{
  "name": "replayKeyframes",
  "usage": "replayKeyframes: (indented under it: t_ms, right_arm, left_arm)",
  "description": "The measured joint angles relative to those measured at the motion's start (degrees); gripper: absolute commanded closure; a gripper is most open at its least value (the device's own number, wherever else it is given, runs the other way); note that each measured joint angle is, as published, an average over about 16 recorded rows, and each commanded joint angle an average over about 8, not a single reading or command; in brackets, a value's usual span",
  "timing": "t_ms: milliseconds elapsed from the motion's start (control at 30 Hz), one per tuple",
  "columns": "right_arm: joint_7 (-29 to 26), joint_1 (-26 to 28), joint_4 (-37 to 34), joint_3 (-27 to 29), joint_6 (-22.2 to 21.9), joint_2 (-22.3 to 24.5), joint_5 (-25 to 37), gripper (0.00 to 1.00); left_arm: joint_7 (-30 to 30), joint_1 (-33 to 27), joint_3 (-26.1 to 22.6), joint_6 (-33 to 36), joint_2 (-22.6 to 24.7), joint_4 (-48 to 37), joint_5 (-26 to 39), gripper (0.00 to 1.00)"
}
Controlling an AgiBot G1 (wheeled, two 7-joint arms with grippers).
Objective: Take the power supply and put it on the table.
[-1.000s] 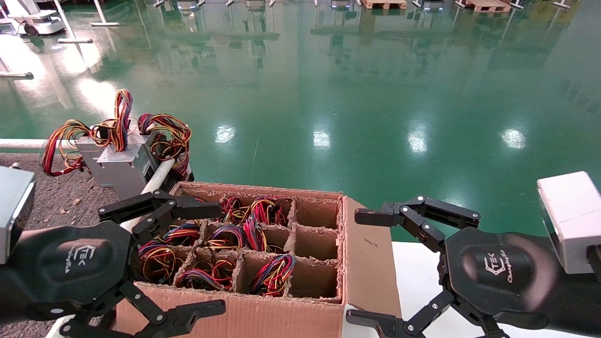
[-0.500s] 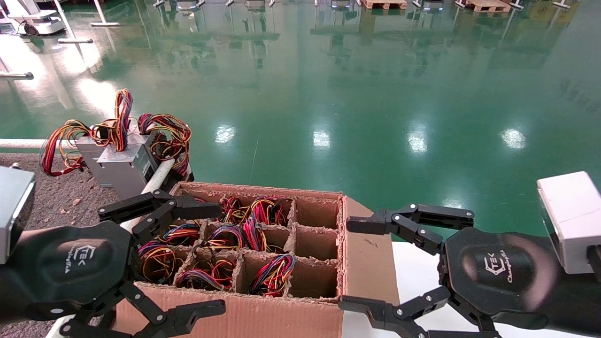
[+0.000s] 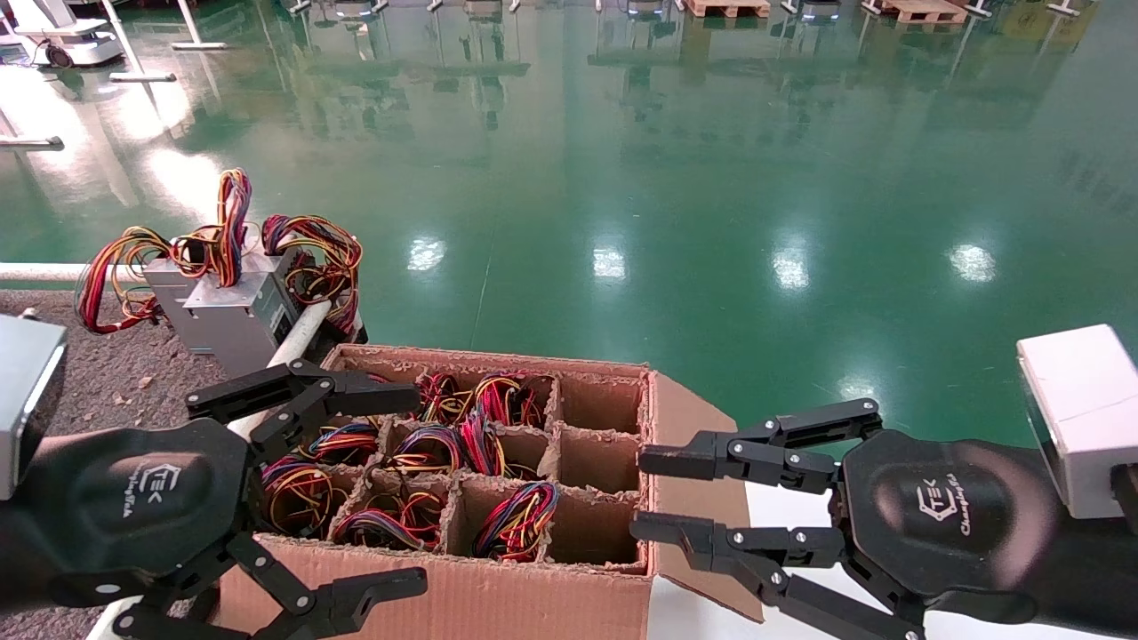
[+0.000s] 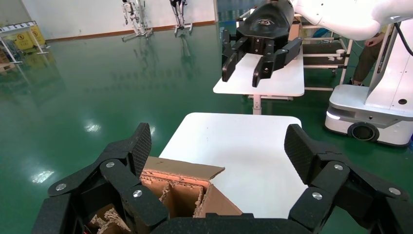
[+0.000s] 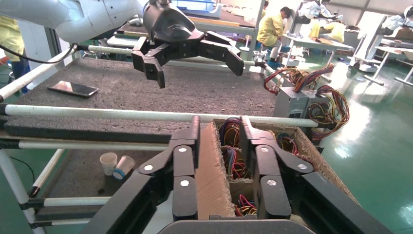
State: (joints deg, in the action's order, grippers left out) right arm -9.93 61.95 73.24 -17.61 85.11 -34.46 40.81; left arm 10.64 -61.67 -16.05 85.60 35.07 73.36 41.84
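Note:
The power supply's metal body is hidden; only coloured wire bundles show in several cells of the cardboard carton. My right gripper is at the carton's right wall. Its fingers stand narrowly apart above the outward-folded flap: both fingers reach over the flap, their tips at the carton's right edge. My left gripper hovers wide open over the carton's left side, holding nothing. The dark speckled table lies to the left behind a white rail.
Two grey boxes with orange-yellow wire loops stand on the table's far corner. A phone lies on the table. The carton rests on a smooth white surface. Green floor lies beyond.
My right gripper's fingers have drawn in from wide open to a narrow gap. The left arm has not moved.

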Motion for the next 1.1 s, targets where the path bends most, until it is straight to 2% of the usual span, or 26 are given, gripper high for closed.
replayKeyframes:
  t_ms: [933, 1100]
  right_arm:
    - [0.0, 0.0, 0.0, 0.0, 0.0, 0.0, 0.0, 1.0]
    - [0.0, 0.0, 0.0, 0.0, 0.0, 0.0, 0.0, 0.38]
  left_arm:
    - [0.01, 0.01, 0.0, 0.01, 0.0, 0.01, 0.0, 0.0]
    - [0.15, -0.51, -0.07, 0.18, -0.31, 0.09, 0.43, 0.0]
